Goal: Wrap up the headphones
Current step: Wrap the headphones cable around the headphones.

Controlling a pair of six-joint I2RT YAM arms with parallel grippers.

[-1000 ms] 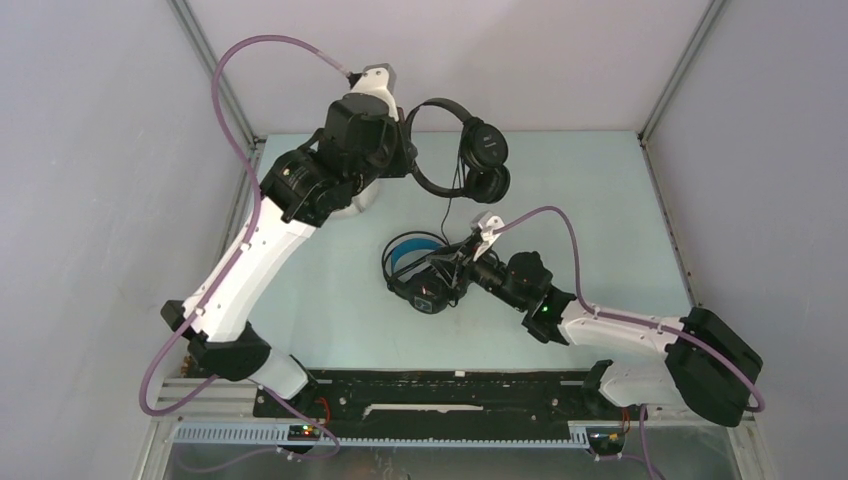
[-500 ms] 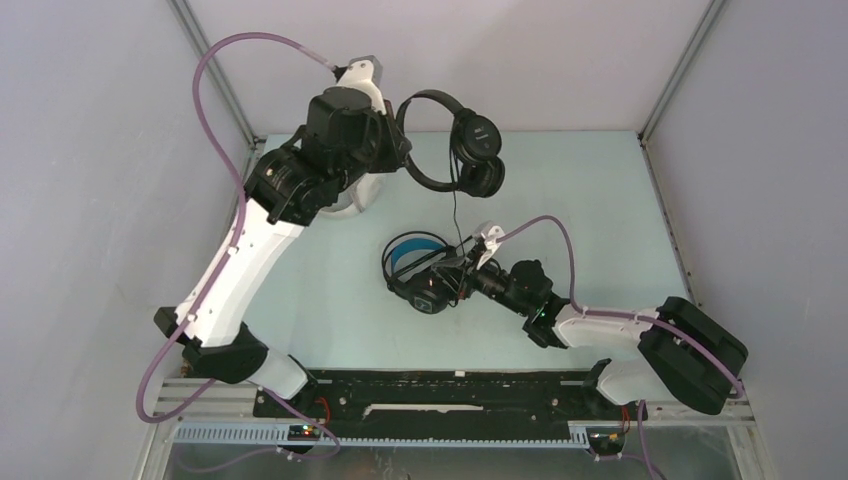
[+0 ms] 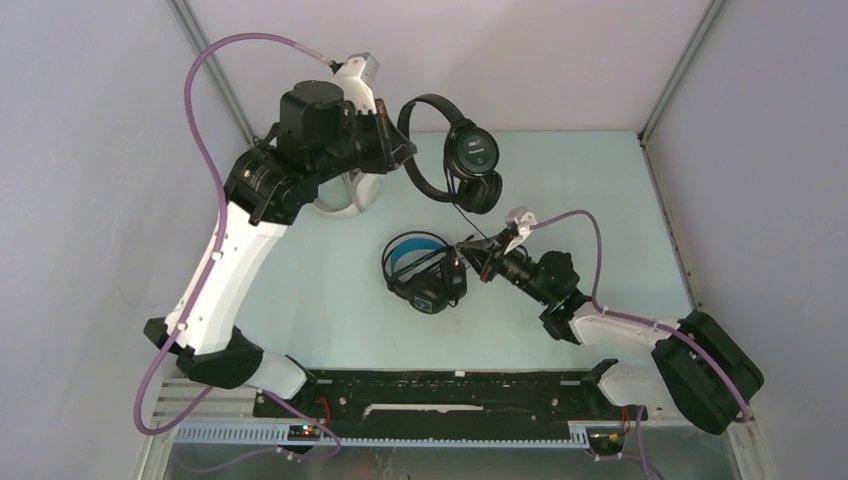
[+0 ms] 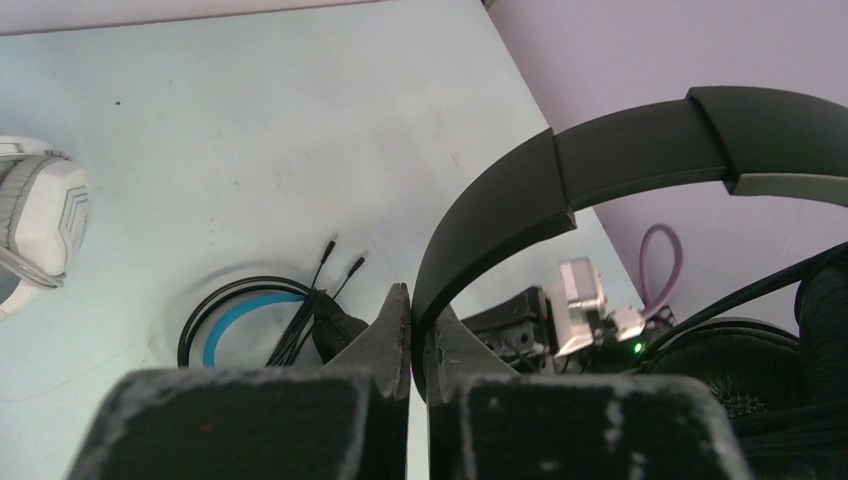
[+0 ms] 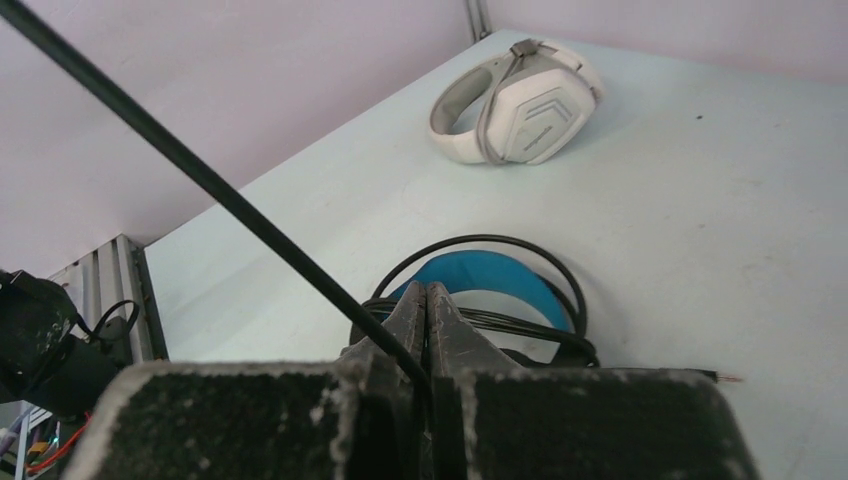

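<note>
A: Where's the set being wrapped?

B: Slim black headphones (image 3: 462, 160) hang in the air, far side, w/ the left pincer (image 4: 412, 318) clamped tight on the headband (image 4: 600, 160). Cups dangle free.

A: Right side?

B: Right pincer (image 5: 428, 312) is closed down to nothing, looks pinched on the cable (image 5: 200, 170). It's low, just above the black-and-blue headphones (image 3: 418, 275) lying on the counter (image 3: 600, 200). White-grey headphones (image 5: 520, 105) sit well apart, far-left, partly behind the left arm.

A: Risks?

B: A few, imo. Cable's thin & enters at the jaws' edge, so it prob slips out once the arm starts looping. If it holds & goes taut, the tug could twist the headband out of the left grip, since that's only a narrow pinch on a smooth curved band, & the set drops. Also the right pincer is v. close to the other set's bundled cord. A low sweep may snag it & drag that set along. Swinging cups could foul the loops too.
</note>
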